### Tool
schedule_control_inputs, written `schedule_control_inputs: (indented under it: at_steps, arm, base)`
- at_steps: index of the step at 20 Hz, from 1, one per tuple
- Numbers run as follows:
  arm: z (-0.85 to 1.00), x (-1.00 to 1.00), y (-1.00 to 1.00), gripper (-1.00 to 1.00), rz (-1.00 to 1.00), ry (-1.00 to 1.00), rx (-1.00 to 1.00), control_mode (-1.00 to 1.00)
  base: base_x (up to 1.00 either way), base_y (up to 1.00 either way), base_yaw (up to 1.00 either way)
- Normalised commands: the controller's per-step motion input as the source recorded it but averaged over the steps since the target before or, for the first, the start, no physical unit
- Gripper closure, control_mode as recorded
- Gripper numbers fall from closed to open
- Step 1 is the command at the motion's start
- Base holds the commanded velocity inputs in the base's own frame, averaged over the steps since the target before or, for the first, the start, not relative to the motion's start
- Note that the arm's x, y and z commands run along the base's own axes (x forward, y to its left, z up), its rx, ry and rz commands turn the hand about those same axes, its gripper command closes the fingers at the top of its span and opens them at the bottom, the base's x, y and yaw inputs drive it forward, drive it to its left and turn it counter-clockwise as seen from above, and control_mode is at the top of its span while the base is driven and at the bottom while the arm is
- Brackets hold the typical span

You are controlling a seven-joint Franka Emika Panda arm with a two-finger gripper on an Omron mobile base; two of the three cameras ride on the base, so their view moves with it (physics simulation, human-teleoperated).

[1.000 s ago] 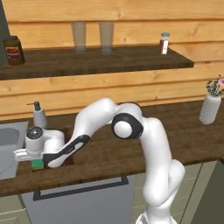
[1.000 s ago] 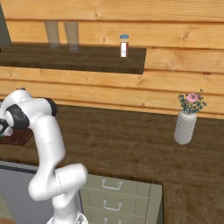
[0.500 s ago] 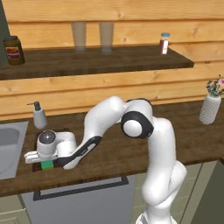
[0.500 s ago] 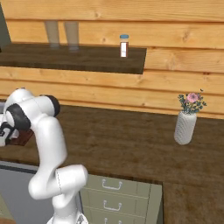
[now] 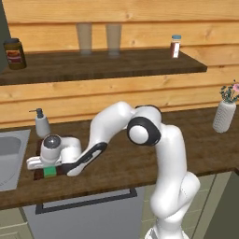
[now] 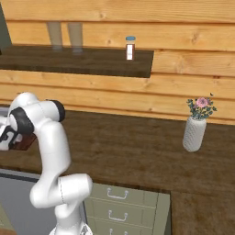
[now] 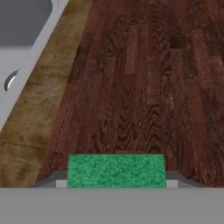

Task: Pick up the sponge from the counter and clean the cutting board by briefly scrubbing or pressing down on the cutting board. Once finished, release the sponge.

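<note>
Left base view: the arm reaches low and leftward; its pincer [image 5: 48, 169] is clamped on the sponge [image 5: 49, 172], over the cutting board [image 5: 38, 176] beside the sink [image 5: 11, 158]. Right base view: vase [image 6: 194, 133] on the table [image 6: 133, 151]. Hand view: green sponge [image 7: 116, 170] against the board's [image 7: 144, 87] grain.

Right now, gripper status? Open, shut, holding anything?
Gripper: shut on the sponge, which sits between its fingertips, low over the cutting board.
</note>
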Motion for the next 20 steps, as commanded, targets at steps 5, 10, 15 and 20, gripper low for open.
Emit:
schedule_control_inputs:
  at_steps: [5, 10, 15, 20]
  arm:
    - [0.0, 0.29, 0.0, 1.0, 0.0, 0.0, 0.0, -1.0]
    - [0.0, 0.45, 0.0, 1.0, 0.0, 0.0, 0.0, -1.0]
    - [0.0, 0.6, 0.0, 1.0, 0.0, 0.0, -0.04, -1.0]
    - [-0.04, 0.6, 0.0, 1.0, 0.0, 0.0, -0.08, -1.0]
  base:
    - [0.0, 0.0, 0.0]
    - [0.0, 0.0, 0.0]
    - [0.0, 0.0, 0.0]
    - [0.0, 0.0, 0.0]
